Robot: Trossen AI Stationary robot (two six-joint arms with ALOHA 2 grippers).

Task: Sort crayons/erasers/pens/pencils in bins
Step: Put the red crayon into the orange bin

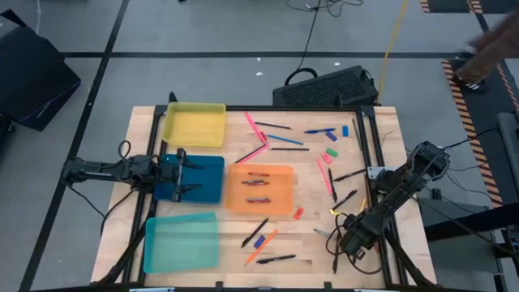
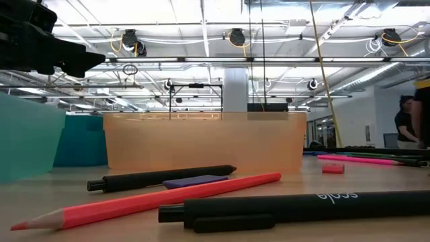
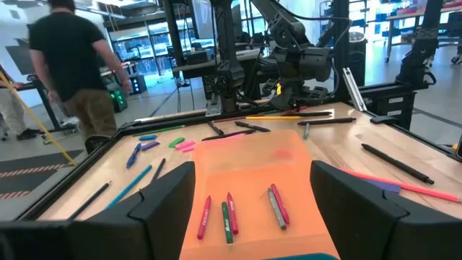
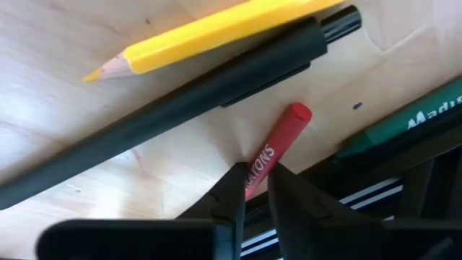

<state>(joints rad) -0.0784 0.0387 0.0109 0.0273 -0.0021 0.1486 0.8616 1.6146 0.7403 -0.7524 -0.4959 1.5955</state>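
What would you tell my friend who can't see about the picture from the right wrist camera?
The right gripper has its two dark fingers closed on a short red crayon lying on the wooden table. Next to it lie a long black pen, a yellow pencil and part of a green crayon.

My right hand (image 4: pixel 251 189) pinches a crayon (image 4: pixel 276 144) at the desk's (image 1: pixel 389 138) right front edge. Pen (image 4: pixel 180 101) just beside it, pencil (image 4: pixel 216 32) beyond the pen.
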